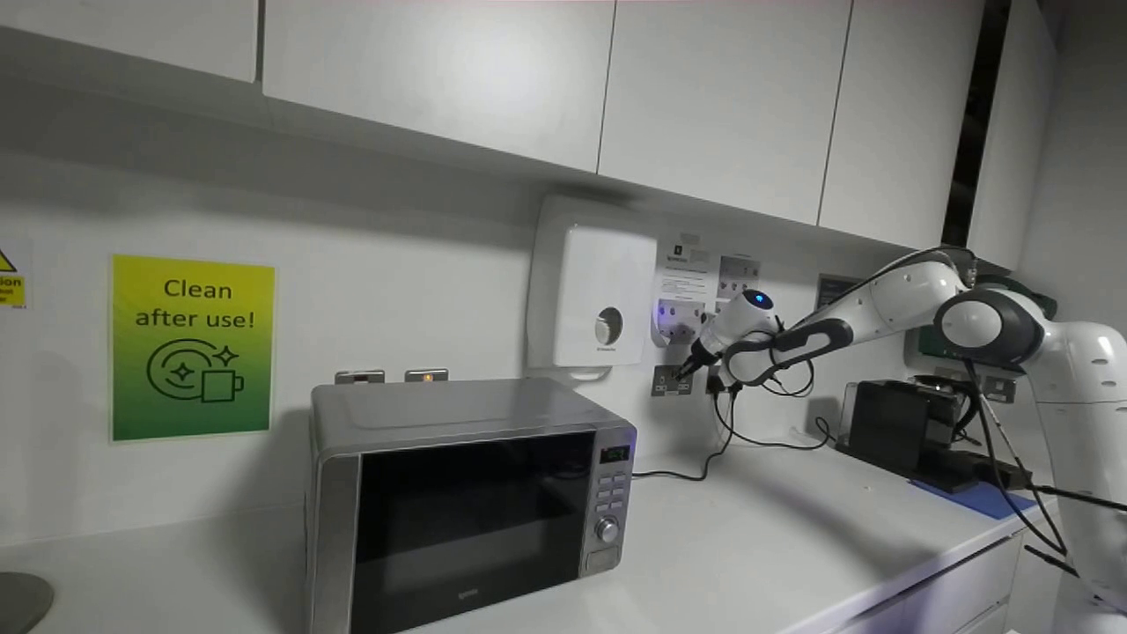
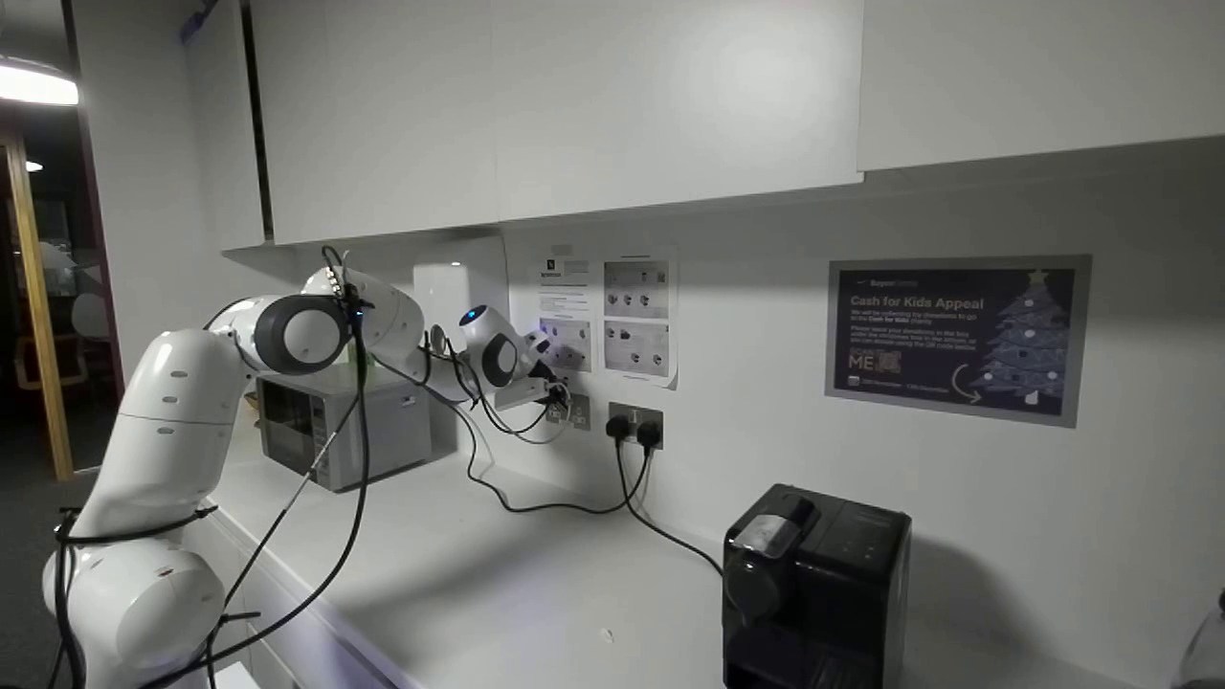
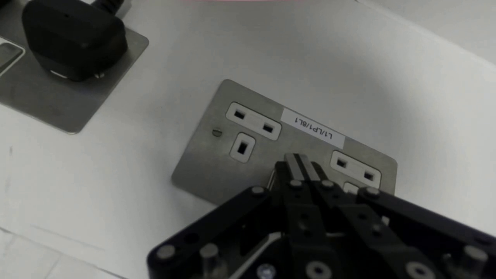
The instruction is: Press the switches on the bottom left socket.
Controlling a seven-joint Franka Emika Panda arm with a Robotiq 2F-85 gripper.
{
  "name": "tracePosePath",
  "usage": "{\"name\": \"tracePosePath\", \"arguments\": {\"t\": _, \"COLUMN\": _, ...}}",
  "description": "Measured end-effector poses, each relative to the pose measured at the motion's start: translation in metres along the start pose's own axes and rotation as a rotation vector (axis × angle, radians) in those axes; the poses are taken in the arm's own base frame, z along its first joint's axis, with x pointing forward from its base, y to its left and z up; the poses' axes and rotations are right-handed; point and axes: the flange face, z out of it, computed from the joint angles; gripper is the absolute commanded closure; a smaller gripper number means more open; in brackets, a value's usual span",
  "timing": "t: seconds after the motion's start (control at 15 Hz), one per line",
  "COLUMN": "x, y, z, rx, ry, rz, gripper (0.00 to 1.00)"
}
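Observation:
The bottom left socket (image 3: 209, 170) is a grey metal double plate with white-framed holes, shown tilted in the wrist view. In both exterior views it sits low on the wall, partly covered by my gripper (image 1: 678, 377). My gripper (image 3: 297, 155) is shut with nothing between its fingertips (image 3: 291, 159), which overlap the middle of the plate. Whether they touch it I cannot tell. Its switches are mostly hidden behind the fingers; a thin pale edge beside the near finger may belong to one. From an exterior view, the gripper (image 2: 557, 392) is pointed at this socket (image 2: 581, 410).
Beside it is another metal socket plate (image 2: 634, 415) holding two black plugs (image 2: 649, 433), whose cables trail onto the counter (image 2: 536, 574). A microwave (image 1: 475, 511), a white dispenser (image 1: 590, 282) and a coffee machine (image 2: 818, 574) stand around. Wall cupboards (image 1: 722, 106) hang above the arm.

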Motion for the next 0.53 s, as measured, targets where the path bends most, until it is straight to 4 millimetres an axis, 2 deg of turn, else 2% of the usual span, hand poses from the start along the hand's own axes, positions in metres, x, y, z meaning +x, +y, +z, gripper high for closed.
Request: {"name": "tracePosePath", "arguments": {"t": 0.53, "x": 0.0005, "y": -0.0005, "z": 0.0005, "rx": 0.001, "ry": 0.0, "rz": 0.01, "gripper": 1.0}}
